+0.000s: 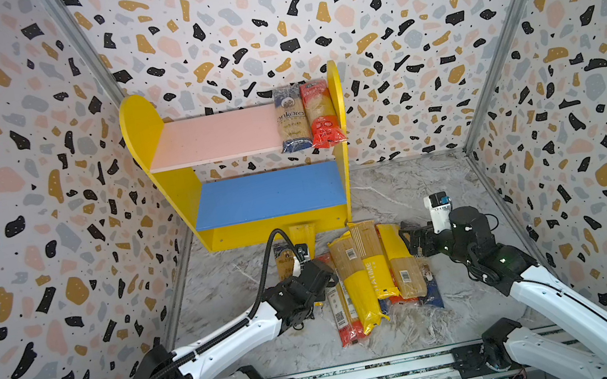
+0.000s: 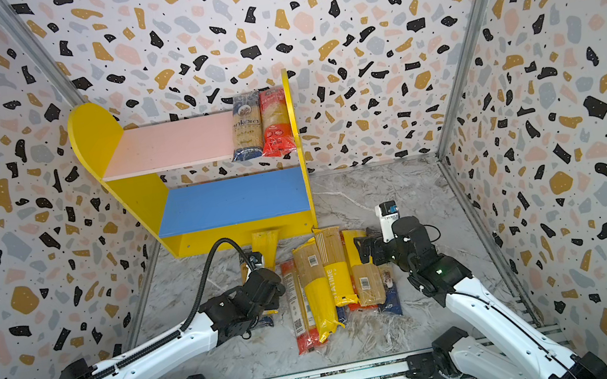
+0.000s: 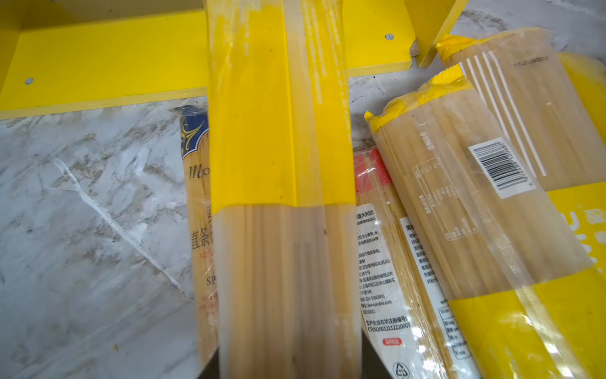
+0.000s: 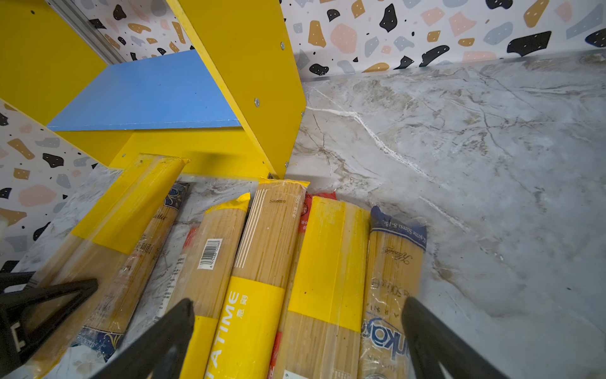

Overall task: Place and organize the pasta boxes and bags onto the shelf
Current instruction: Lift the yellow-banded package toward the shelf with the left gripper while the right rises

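1. Marble-print counter [image 1: 217,281] looks slick, and terrazzo walls crowd the yellow shelf [image 1: 176,196], so you have little swing room
2. Your left claw [image 3: 288,364] pinches the yellow-banded bag [image 3: 282,147]; its far end sits right by the shelf's base front, so it may snag there or pivot inside that glossy film
3. Loose bags [image 1: 367,272], long, stiff and crinkly, overlap beside it
4. Your right claw [image 4: 296,303] hangs spread above them

Overhead pair; wrist views seemingly near pasta bags [image 4: 255,295]
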